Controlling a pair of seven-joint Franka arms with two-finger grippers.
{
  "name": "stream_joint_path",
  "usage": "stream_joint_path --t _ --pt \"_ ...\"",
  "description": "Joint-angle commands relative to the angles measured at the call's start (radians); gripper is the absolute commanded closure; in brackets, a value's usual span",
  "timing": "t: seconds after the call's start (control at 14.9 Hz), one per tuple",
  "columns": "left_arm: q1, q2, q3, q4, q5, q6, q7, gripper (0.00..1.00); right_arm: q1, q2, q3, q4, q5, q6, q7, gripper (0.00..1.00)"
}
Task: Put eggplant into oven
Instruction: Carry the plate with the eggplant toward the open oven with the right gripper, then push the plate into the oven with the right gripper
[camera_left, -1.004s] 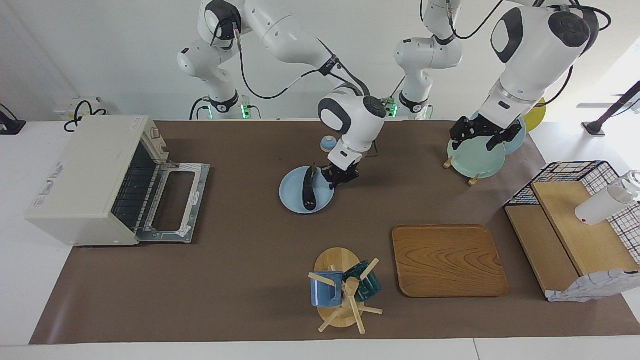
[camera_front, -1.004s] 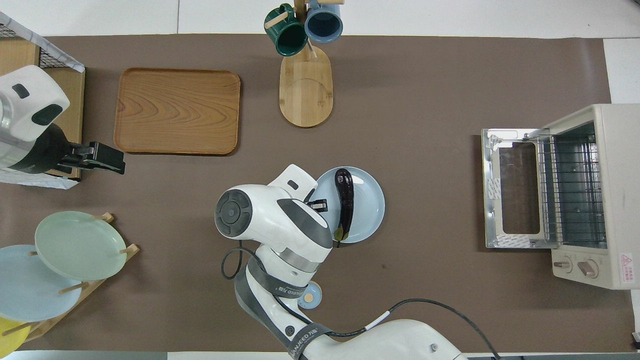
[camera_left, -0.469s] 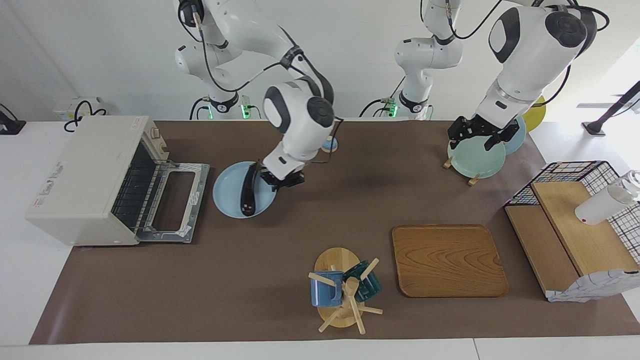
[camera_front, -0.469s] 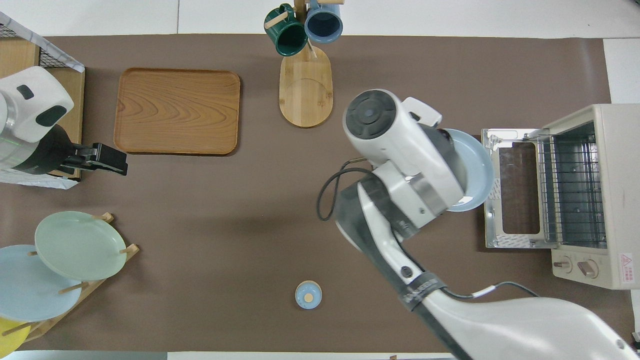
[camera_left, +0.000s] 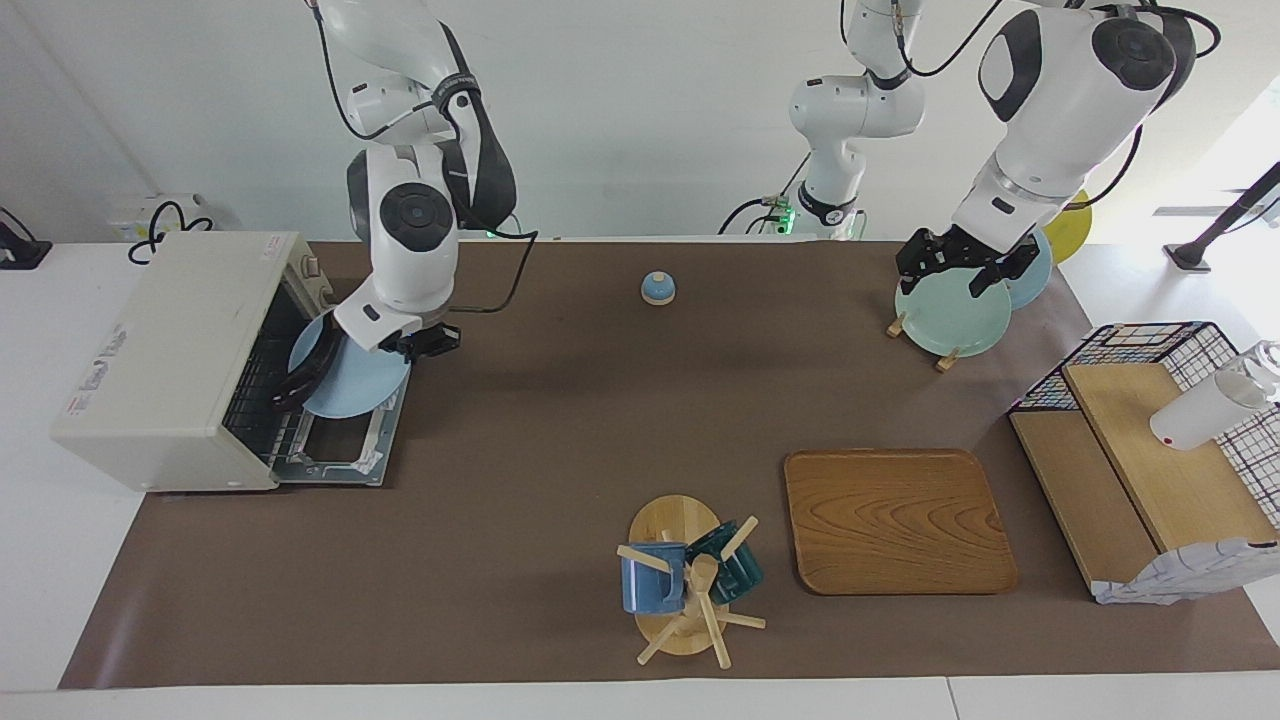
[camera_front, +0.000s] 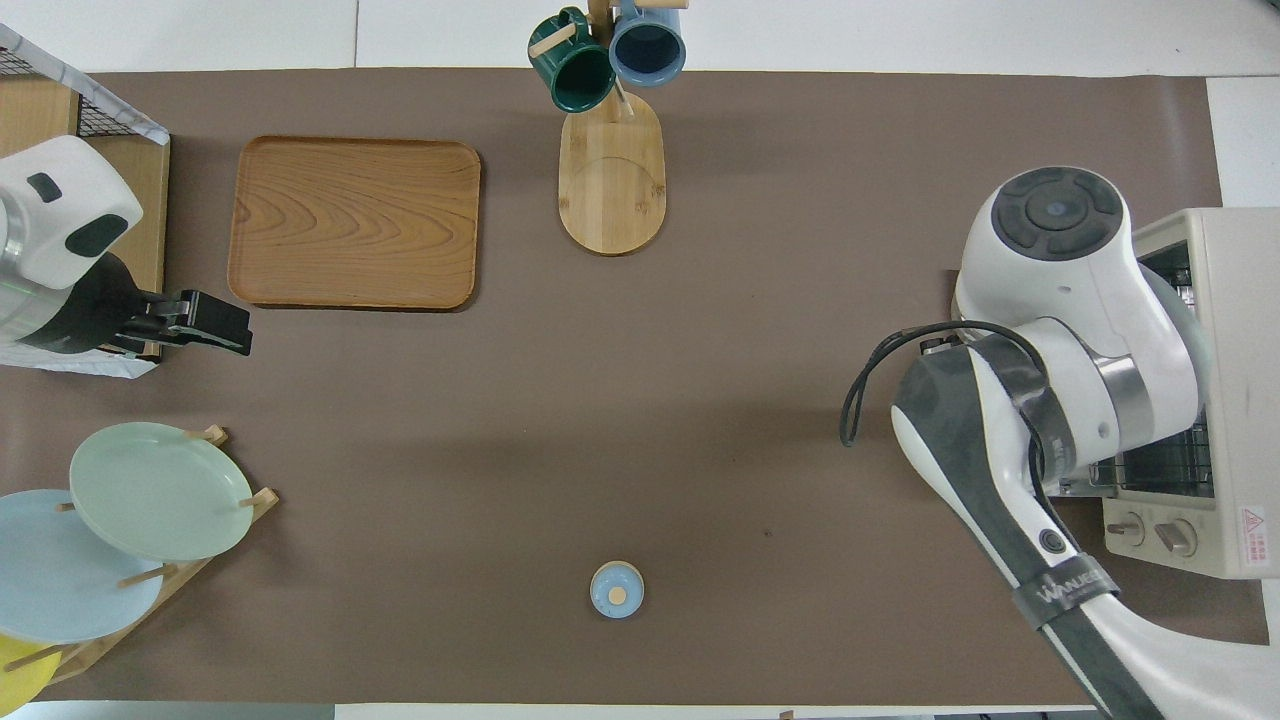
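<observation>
Eggplant (camera_left: 303, 372) on its blue plate (camera_left: 352, 385) has travelled from mid-surface to the open oven (camera_left: 170, 350) door, tilted inward. Right hand (camera_left: 422, 342) stays clenched on the plate rim; left hand (camera_left: 962, 268) waits released over the plate rack (camera_left: 940, 350). Looks ready to slide in.

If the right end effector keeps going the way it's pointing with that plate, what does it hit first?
Most likely the oven. The right end effector, shut on the blue plate, holds it tilted over the open door, with the eggplant at the opening. Depth is unclear, but the wire rack looks first in line.
</observation>
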Motion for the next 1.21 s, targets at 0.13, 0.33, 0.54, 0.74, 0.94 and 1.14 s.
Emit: stream_joint_path --t 0.13,0.33,0.54,0.74,0.94,1.14 --pt "0.0 -0.025 0.001 -0.018 0.022 -0.014 0.003 0.0 -0.164 -0.056 0.015 -0.147 -0.017 0.154 -0.173 1.0" --pt "0.0 -0.028 -0.001 -0.018 0.022 -0.016 0.005 0.0 -0.206 -0.061 0.014 -0.171 -0.022 0.186 -0.251 1.0" --pt "-0.002 -0.031 -0.004 -0.02 0.022 -0.019 0.003 0.0 -0.233 -0.073 0.014 -0.216 -0.022 0.234 -0.268 1.0" --pt "0.0 -0.03 -0.009 -0.012 0.022 -0.018 0.002 0.0 -0.247 -0.076 0.015 -0.227 -0.019 0.254 -0.268 0.98" --pt "0.002 -0.031 -0.009 -0.013 0.021 -0.016 0.005 0.0 -0.244 -0.072 0.015 -0.211 -0.01 0.252 -0.267 0.74" --pt "0.0 -0.031 -0.007 -0.013 0.021 -0.018 0.005 0.0 -0.23 -0.065 0.018 -0.166 -0.002 0.195 -0.267 0.6"
